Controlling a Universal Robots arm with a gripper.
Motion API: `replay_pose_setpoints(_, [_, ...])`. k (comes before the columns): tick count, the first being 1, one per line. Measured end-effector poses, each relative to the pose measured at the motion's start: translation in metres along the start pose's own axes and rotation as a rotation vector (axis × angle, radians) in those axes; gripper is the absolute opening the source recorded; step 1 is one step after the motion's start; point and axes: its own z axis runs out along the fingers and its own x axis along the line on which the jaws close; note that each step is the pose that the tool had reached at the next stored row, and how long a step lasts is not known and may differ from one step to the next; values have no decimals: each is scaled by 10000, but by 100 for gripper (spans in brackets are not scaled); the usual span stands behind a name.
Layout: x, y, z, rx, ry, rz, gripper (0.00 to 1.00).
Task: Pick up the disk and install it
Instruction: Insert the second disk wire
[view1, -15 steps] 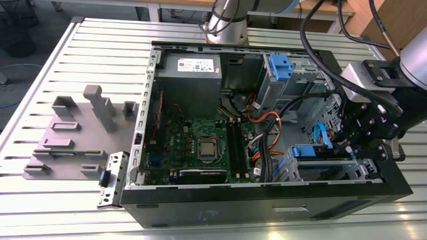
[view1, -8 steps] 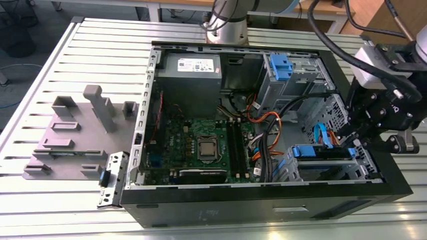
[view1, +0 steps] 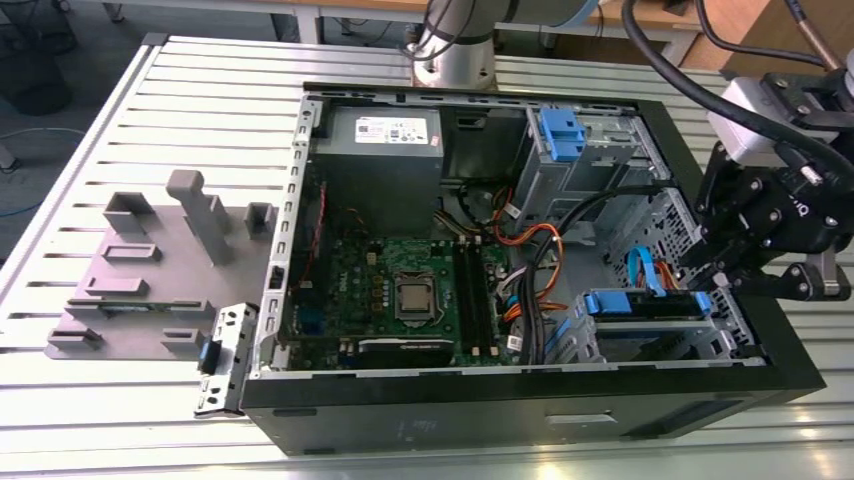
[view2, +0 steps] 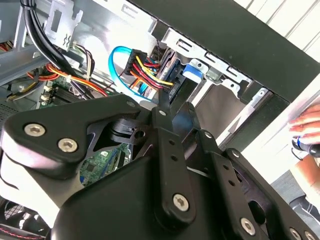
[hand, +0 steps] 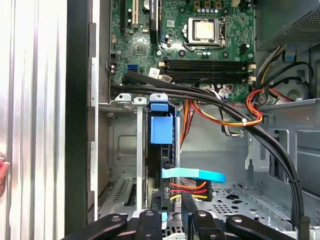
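Inside the open black computer case (view1: 534, 410), the flat silver hard drive in its blue plastic carrier, the disk (hand: 161, 150), stands on edge in the drive cage's slot, just ahead of the black gripper (hand: 172, 212). Its fingers (hand: 188, 205) sit close together at the disk's cabled end, though whether they clench it I cannot tell. All three views show the green motherboard (hand: 185, 45) beyond; the second wrist view catches a person's hand (view2: 307, 125) outside the case.

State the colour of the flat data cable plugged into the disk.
Light blue. The flat data cable shows best in the first wrist view, running across the disk near the gripper.
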Motion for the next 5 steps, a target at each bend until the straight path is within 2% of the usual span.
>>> replay_pose_setpoints(5, [0, 0, -10, 0, 1, 0, 30])
